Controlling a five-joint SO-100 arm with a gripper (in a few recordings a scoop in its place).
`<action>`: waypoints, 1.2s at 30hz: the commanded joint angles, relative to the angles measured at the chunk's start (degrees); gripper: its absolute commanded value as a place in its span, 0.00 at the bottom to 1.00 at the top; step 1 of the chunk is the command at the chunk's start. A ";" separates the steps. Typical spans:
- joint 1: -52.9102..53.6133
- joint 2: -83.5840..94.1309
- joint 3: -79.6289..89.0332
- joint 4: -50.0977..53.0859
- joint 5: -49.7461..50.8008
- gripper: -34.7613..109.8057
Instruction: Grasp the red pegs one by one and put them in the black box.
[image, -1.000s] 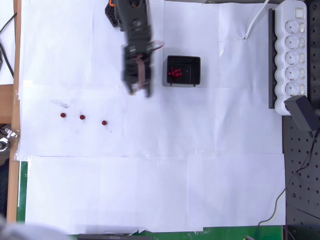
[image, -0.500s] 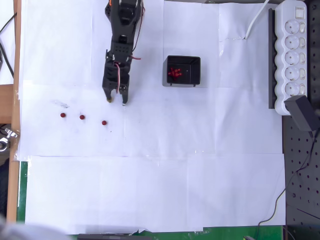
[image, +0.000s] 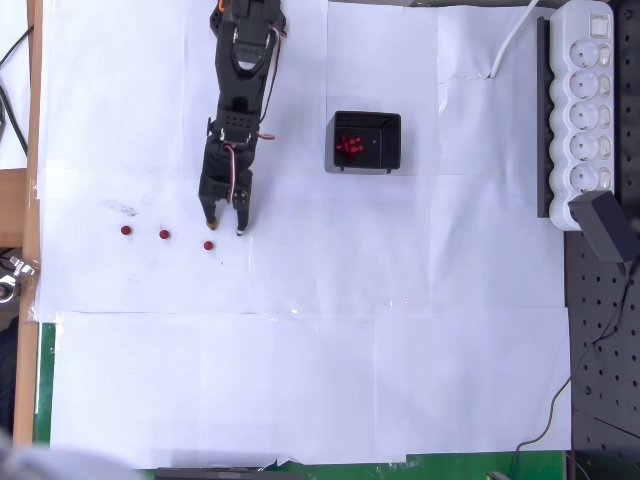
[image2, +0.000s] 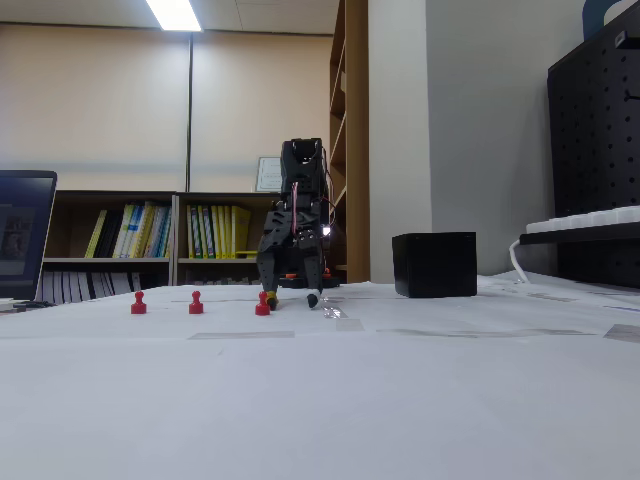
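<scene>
A: Overhead view, where's the gripper (image: 223, 228)?
B: Left of centre, jaws apart, just above the rightmost of three red pegs (image: 208, 245).
A: The black box (image: 367, 142)?
B: Upper middle, holding more pegs.

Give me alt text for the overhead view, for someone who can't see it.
A black robot arm reaches down over white paper, its open claw just above the rightmost of three red pegs in a row. To the right, a black box holds more red pegs; a white power strip lies at the right edge.
</scene>
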 joint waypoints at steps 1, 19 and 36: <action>1.49 2.55 1.49 -2.29 0.09 0.36; 5.19 9.58 6.77 -8.00 0.09 0.36; 3.25 11.34 8.96 -8.09 1.32 0.36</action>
